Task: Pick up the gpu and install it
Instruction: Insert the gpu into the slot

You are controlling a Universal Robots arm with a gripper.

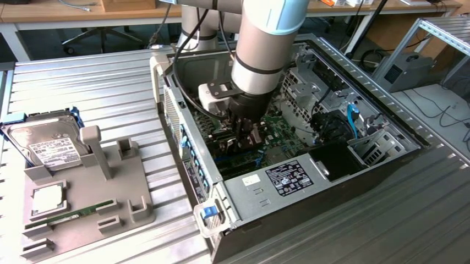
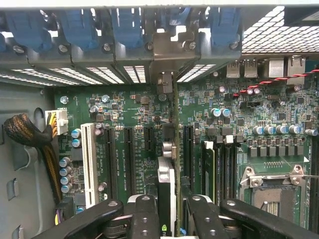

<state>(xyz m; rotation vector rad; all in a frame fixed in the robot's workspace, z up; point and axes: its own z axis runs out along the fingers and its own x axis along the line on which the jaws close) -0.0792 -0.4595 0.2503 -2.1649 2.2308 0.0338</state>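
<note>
The gpu (image 2: 168,186) is edge-on between my fingers (image 2: 145,214), standing upright over the motherboard (image 2: 129,124) inside the open computer case (image 1: 367,99); its metal bracket (image 2: 167,55) sits up against the rear slot openings. My gripper (image 2: 169,219) is letting go of the card — jaws opening, not closed on it. Out on the metal table (image 1: 88,82), well apart from the case, a grey holder tray (image 1: 81,203) — a hard drive (image 1: 45,144) and a RAM stick (image 1: 74,214) sit in it.
</note>
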